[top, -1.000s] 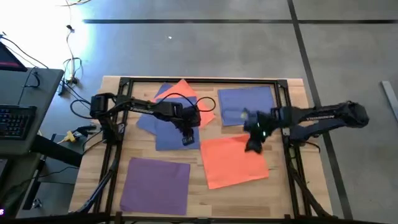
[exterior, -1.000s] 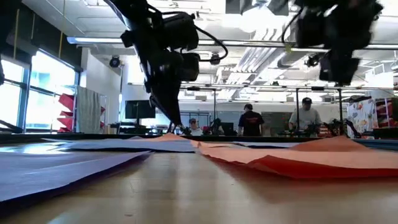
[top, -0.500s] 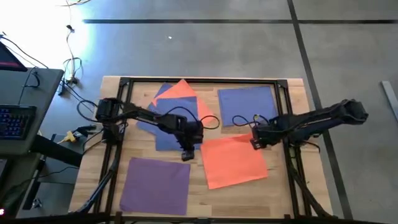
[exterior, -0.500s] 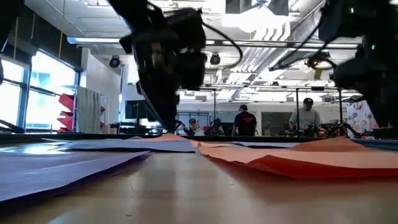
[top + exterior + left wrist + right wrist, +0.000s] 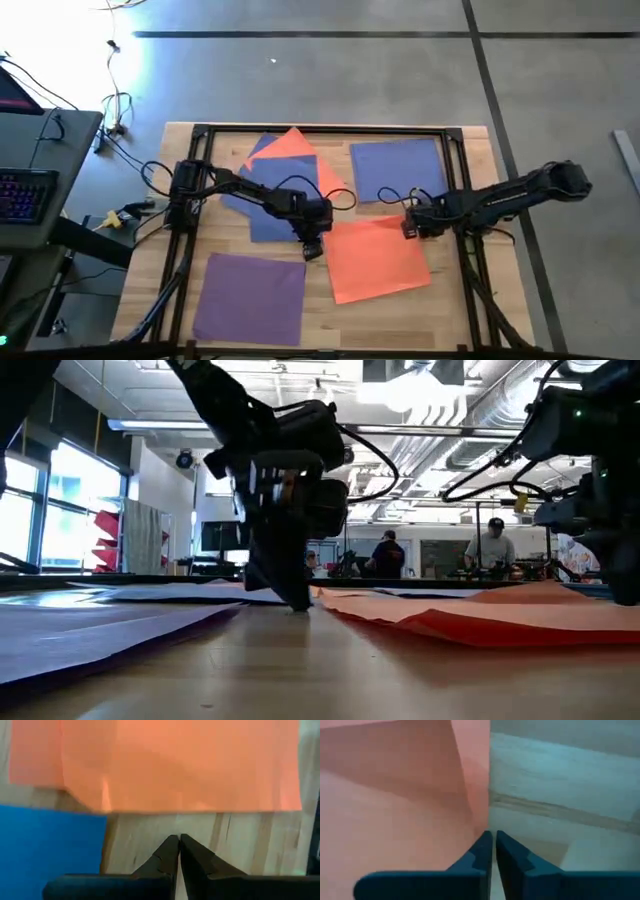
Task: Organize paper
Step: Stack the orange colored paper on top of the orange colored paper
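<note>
- The purple sheet (image 5: 250,296) lies flat at the near left of the worktop (image 5: 180,290), well apart from both arms; little threatens it from here
- A loose overlapping pile sits at the far left: blue sheets (image 5: 262,205) with an orange sheet (image 5: 293,150) between them, corners askew. The left arm reaches across this pile, so I judge a low sweep or trailing cable could drag it further out of line
- The left pincer (image 5: 313,246) is down at the worktop between the blue pile and the big orange sheet (image 5: 375,262), its fingers clenched on nothing; the left wrist view shows the closed tips over bare wood, the orange edge just ahead, a blue corner beside
- Risk here: shut tips pushed into that edge would likely buckle or crease the thin sheet rather than slide it (its edge is already lifted in the low view)
- The right pincer (image 5: 412,229) sits at the far right corner of the same orange sheet, also clenched; whether paper is pinched between the tips I cannot tell, though the corner curls up right at them
- With both arms at one sheet, opposing pulls could tear it
- A separate blue sheet (image 5: 397,165) lies flat at the far right, partly under the right arm
</note>
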Action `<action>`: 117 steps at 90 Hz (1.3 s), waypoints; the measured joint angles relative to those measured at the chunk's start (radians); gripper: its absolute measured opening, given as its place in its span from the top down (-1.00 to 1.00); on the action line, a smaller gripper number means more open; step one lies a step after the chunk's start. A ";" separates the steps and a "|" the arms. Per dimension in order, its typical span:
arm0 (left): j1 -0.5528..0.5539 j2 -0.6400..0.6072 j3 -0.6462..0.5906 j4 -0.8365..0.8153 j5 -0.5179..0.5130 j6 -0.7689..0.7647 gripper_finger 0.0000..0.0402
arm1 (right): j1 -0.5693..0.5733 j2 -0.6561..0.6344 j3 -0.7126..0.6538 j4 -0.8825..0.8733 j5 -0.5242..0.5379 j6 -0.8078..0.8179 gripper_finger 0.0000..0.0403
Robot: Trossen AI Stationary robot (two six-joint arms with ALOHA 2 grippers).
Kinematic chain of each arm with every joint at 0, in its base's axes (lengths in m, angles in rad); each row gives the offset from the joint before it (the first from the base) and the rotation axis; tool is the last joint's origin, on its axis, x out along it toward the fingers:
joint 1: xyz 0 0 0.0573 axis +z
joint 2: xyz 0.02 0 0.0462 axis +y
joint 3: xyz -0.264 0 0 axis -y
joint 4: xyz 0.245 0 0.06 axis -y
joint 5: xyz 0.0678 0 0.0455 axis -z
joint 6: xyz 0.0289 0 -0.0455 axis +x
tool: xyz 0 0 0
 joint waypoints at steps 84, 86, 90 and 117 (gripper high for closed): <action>0.002 0.000 0.000 0.038 -0.073 -0.062 1.00 | 0.068 0.026 0.113 -0.187 -0.087 0.023 1.00; 0.002 -0.001 -0.001 0.036 -0.075 -0.062 1.00 | 0.068 0.026 0.116 -0.190 -0.098 0.025 1.00; 0.002 -0.001 -0.001 0.034 -0.076 -0.062 1.00 | 0.069 0.026 0.119 -0.189 -0.136 0.030 1.00; -0.015 -0.002 -0.001 0.033 -0.081 -0.087 1.00 | 0.183 0.089 0.105 -0.172 -0.208 0.152 1.00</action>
